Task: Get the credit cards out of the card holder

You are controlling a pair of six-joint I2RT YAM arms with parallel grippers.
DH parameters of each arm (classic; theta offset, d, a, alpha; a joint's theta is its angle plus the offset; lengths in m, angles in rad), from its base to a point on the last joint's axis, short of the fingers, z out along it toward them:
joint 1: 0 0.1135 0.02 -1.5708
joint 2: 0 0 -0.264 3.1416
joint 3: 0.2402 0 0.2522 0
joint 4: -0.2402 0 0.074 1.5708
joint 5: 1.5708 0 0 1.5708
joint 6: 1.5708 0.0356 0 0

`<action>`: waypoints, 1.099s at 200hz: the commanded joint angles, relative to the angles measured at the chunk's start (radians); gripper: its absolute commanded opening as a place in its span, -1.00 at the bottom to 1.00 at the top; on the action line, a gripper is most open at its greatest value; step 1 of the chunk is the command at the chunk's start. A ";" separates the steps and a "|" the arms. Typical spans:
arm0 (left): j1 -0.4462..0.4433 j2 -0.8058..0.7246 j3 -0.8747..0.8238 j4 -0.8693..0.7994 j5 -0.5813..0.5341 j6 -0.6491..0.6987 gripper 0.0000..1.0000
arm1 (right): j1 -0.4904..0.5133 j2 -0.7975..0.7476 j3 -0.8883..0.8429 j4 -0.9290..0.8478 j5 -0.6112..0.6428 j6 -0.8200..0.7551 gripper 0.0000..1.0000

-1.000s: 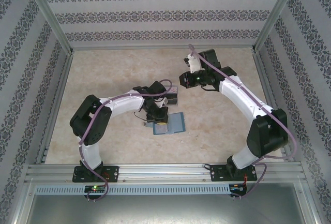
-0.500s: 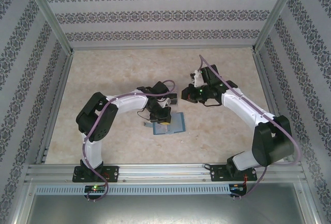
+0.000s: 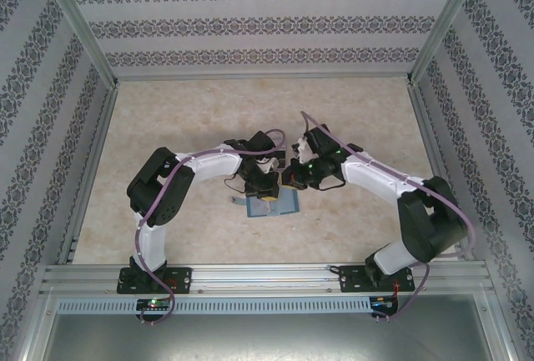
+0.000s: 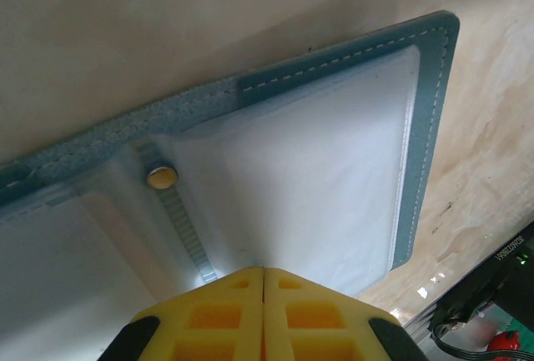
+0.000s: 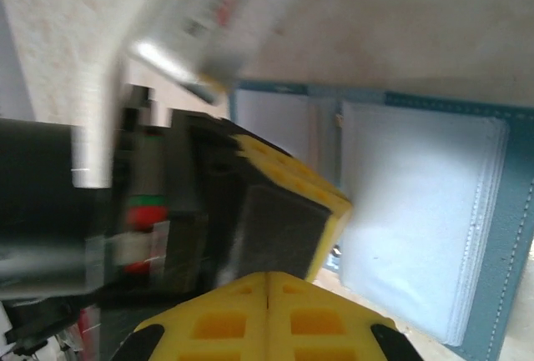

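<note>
Mid-table, the closed left gripper (image 4: 264, 273) seems to pin the open card holder (image 4: 334, 169) flat. Right gripper (image 5: 267, 278) is pinched together too, alongside.

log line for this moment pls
holder: open, inside up | left end effector: shut, over holder's middle | right end effector: shut, close beside left, above holder

Right gripper (image 3: 289, 180) swung in beside card holder (image 3: 284, 203), now closed
</note>
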 commanded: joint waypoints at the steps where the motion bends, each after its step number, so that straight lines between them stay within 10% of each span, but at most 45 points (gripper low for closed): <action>1: -0.014 0.005 0.015 0.002 0.011 -0.001 -0.86 | 0.008 0.056 -0.026 0.017 0.005 0.010 -0.91; 220: 0.037 -0.127 -0.075 -0.205 -0.224 0.076 -0.89 | 0.010 0.207 -0.002 -0.033 0.047 -0.079 -0.94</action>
